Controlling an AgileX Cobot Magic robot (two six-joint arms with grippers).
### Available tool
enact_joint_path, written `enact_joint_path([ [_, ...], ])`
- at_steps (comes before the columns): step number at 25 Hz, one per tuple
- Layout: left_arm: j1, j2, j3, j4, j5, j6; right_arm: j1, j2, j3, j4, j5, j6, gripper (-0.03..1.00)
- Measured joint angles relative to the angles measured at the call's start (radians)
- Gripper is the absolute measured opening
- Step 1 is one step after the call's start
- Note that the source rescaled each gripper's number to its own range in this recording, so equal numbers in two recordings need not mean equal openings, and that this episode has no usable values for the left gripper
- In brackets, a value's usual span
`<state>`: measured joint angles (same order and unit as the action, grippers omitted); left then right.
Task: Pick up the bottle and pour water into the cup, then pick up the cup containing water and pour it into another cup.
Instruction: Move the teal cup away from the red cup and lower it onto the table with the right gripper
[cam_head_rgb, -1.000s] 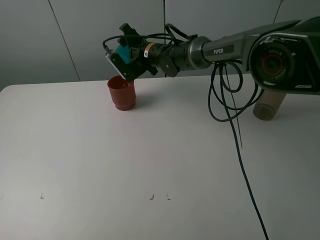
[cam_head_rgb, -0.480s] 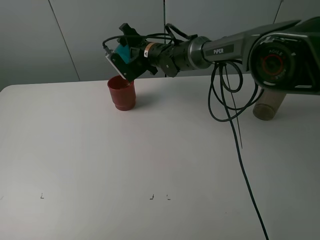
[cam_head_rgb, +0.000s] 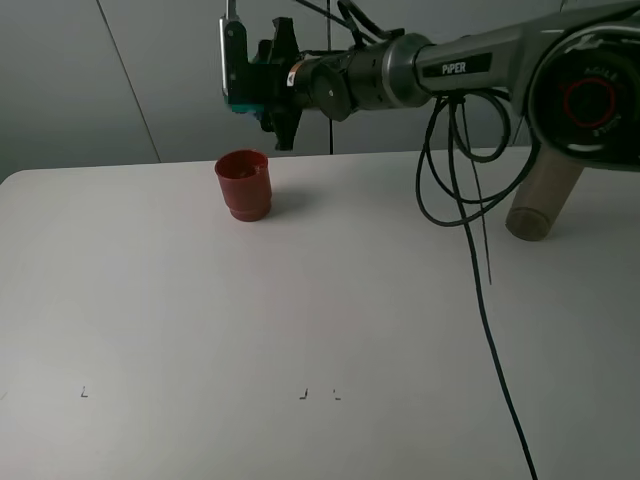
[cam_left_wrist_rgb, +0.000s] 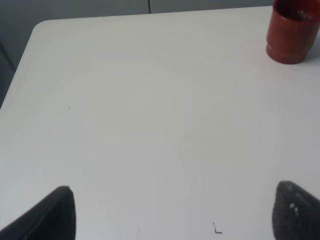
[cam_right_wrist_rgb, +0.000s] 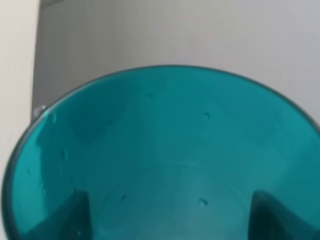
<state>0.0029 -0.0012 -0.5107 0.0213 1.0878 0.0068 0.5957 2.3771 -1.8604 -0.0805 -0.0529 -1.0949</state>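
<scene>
Right gripper clamps teal tumbler, long axis near horizontal; red cup at 6 o'clock below. Left gripper fingers wide (idle, holding nothing).

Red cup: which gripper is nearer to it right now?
Right. The right gripper, holding the teal cup, hangs just above the red cup; the left gripper sits far across the table.

Looks like a robotics lab or test room. Bare white tabletop with small black corner marks drawn on it, plain grey panelled wall behind, branded robot arm with loose black cables hanging over the surface. No household furnishings or décor anywhere in view.
</scene>
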Motion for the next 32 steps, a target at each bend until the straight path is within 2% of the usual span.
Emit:
enact_joint_path([
  [5,0.0,0.0,0.0,0.0,0.0,-0.007,0.0,-0.063,0.0,0.016,0.053,0.42,0.01],
  [8,0.0,0.0,0.0,0.0,0.0,-0.007,0.0,-0.085,-0.002,0.016,0.104,0.595,0.01],
  [10,0.0,0.0,0.0,0.0,0.0,0.0,0.0,-0.092,-0.003,0.017,0.142,0.657,0.01],
  [15,0.0,0.0,0.0,0.0,0.0,0.0,0.0,-0.144,0.077,0.06,0.178,0.709,0.01],
  [18,0.0,0.0,0.0,0.0,0.0,0.0,0.0,-0.205,0.176,0.092,0.159,0.716,0.01],
  [21,0.0,0.0,0.0,0.0,0.0,0.0,0.0,-0.283,0.312,0.132,0.093,0.718,0.01],
  [24,0.0,0.0,0.0,0.0,0.0,0.0,0.0,-0.363,0.467,0.195,-0.013,0.726,0.01],
  [32,0.0,0.0,0.0,0.0,0.0,0.0,0.0,-0.453,0.773,0.374,-0.147,0.735,0.01],
])
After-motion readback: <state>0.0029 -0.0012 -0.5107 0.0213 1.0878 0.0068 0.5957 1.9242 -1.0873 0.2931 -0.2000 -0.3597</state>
